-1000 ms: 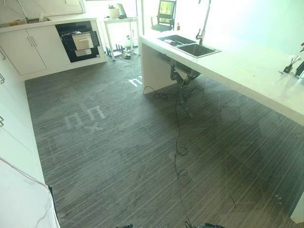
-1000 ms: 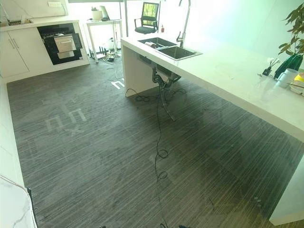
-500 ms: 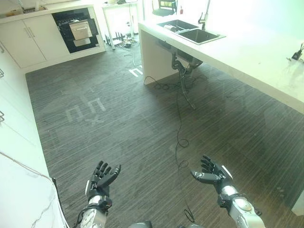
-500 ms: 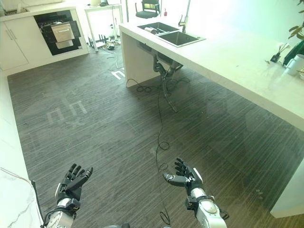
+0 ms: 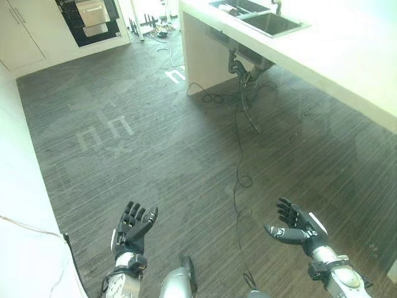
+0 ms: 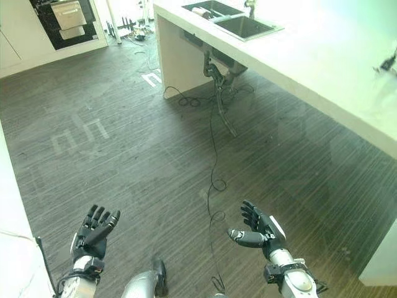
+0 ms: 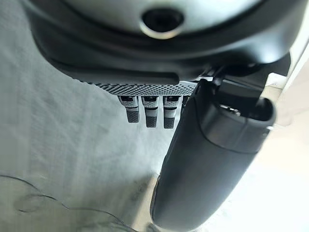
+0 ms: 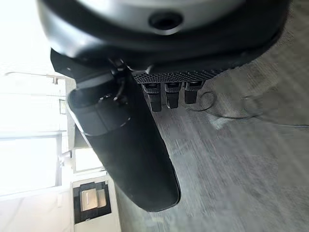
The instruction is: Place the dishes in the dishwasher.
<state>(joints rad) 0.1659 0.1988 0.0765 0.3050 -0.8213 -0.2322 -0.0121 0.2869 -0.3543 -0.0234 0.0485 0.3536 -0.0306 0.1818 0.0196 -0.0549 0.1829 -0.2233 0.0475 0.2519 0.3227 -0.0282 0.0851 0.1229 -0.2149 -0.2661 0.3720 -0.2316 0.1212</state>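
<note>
The open dishwasher [image 5: 90,15] stands in the white cabinets across the room at the far left, its dark cavity showing a rack; it also appears as the dishwasher [image 6: 62,18] in the right eye view. The double sink [image 6: 232,17] is set in the white counter at the far right, with something pale lying in its farther basin. My left hand [image 5: 132,226] is raised low at the left over the floor, fingers straight, holding nothing. My right hand [image 5: 296,226] hovers low at the right, palm inward and fingers relaxed, also empty. Both wrist views show straight fingers [image 7: 146,112] and fingers [image 8: 166,95].
A long white counter [image 5: 347,68] runs along the right side. White cabinets [image 5: 18,186] line the left edge. Dark wood floor [image 5: 155,155] with pale tape marks [image 5: 102,133] lies between. A thin black cable [image 5: 239,149] trails across the floor from under the sink.
The camera has tilted further down, so the dishwasher and sink moved toward the upper edge. Both hands came into view half a second ago and stay raised and open.
</note>
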